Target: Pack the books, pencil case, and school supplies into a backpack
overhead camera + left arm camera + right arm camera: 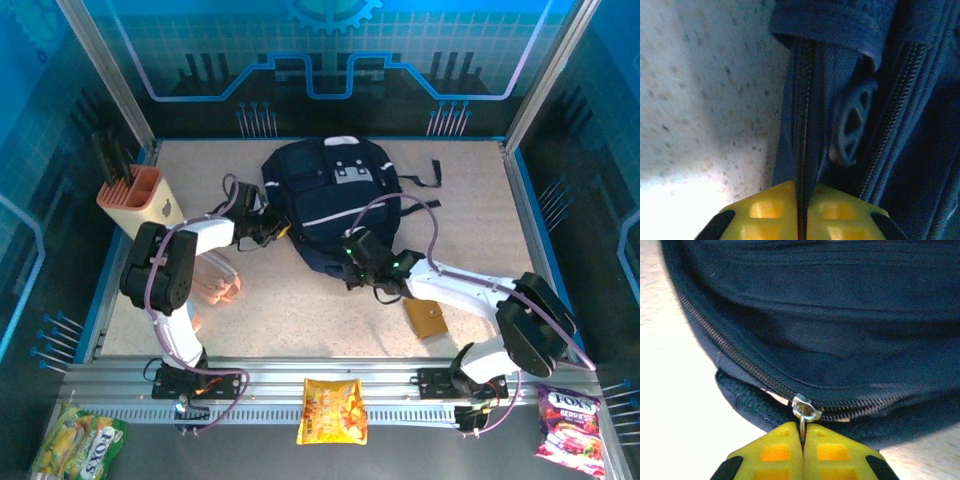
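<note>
Far left of table: peach holder (140, 205) with black tools, standing clear of the work.

Left gripper (268, 228): at the backpack's left edge. In the wrist view its yellow fingers (765, 212) are pressed together on a thin dark strip (803, 125) that runs up along the bag's side, next to a zipper track and a round rubber tab (852, 125). Reads as an anchoring grip that holds the fabric steady.

Backpack (330, 195): navy, lying flat at table centre toward the back, straps trailing right.

Right gripper (352, 262): at the bag's near edge. In the wrist view the jaws are clamped on the metal zipper pull (802, 429), with the slider (806, 410) just above the fingertips. Cannot tell from the teeth which side of the slider is open.

Right of that: tan square piece (427, 320) on the table beside the right forearm, apart from the bag, so not yet packed.

Front rail: three snack bags; not part of the job.

Judgement: the step in hand is working the zipper, one arm bracing and one pulling. Packing is unfinished.

Next move: drag the slider along the curved track while the left grip keeps tension. Follow the curve, or the pull may slip from the pads or the bag may slide.
</note>
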Controlling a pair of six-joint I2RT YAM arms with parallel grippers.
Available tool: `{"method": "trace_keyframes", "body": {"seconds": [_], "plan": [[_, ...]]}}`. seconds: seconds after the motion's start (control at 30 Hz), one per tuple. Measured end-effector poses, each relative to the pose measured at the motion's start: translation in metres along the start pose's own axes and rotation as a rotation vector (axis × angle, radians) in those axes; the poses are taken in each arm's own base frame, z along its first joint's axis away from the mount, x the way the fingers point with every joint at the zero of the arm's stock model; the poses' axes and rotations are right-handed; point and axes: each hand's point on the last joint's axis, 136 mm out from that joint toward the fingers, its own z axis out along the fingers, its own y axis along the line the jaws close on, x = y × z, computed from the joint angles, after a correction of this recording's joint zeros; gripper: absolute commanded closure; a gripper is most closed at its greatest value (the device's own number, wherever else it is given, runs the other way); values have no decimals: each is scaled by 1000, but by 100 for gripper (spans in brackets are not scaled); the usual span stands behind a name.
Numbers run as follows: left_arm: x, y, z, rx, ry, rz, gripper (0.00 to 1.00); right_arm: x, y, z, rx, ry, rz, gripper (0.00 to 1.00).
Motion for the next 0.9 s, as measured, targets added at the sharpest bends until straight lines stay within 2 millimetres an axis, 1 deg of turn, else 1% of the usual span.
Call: {"method": "trace_keyframes", "body": {"seconds": [0.07, 0.13, 0.17, 0.23, 0.3, 0.43, 0.5, 0.6, 0.7, 0.77, 0.9], "plan": [[-12, 0, -4, -11, -33, 15, 74, 1, 19, 10, -48, 18, -23, 100], [-21, 3, -10, -23, -61, 26, 61, -4, 39, 20, -92, 21, -38, 100], [-25, 6, -14, -31, -76, 21, 57, -8, 49, 25, -115, 21, -44, 100], [-28, 11, -27, -45, -107, 20, 52, -19, 67, 33, -158, 8, -49, 100], [-27, 13, -43, -49, -144, 28, 48, -32, 86, 41, -203, -7, -49, 100], [-16, 12, -70, -36, -184, 43, 42, -56, 112, 52, -274, -39, -44, 100], [-9, 15, -78, -35, -184, 42, 39, -63, 120, 56, -297, -50, -45, 100], [3, 23, -81, -53, -164, 36, 34, -65, 125, 58, -315, -53, -45, 100], [17, 31, -78, -83, -125, 34, 31, -64, 126, 59, -322, -47, -46, 100], [24, 33, -76, -97, -102, 39, 29, -63, 126, 60, -325, -44, -46, 100], [33, 35, -71, -119, -68, 57, 29, -63, 127, 59, -328, -44, -43, 100]]}}
